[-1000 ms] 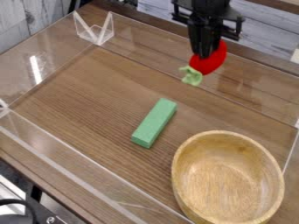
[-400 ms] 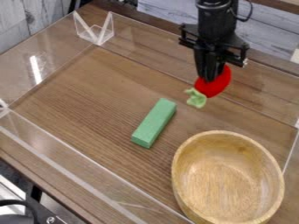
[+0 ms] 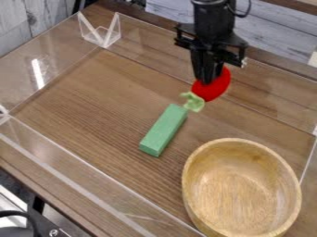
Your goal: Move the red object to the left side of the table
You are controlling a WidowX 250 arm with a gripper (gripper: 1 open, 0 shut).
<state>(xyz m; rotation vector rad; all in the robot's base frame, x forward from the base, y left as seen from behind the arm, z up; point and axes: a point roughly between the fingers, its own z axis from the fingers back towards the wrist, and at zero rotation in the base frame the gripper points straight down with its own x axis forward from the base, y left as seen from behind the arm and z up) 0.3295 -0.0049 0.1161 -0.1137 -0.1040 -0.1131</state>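
Observation:
The red object (image 3: pixel 213 89), a small red toy fruit with a pale green leafy end (image 3: pixel 194 100), hangs just above the table (image 3: pixel 87 102), right of centre. My gripper (image 3: pixel 209 78) comes straight down from above and is shut on the fruit's top. The leafy end points down-left, close over the upper end of the green block.
A green rectangular block (image 3: pixel 164 130) lies diagonally in the middle of the table. A round wooden bowl (image 3: pixel 243 189) sits at the front right. Low clear acrylic walls (image 3: pixel 50 148) border the tabletop, with a clear bracket (image 3: pixel 99 31) at the back left.
The gripper, still holding the red fruit, dipped down to the right and has now shifted left toward the green block.

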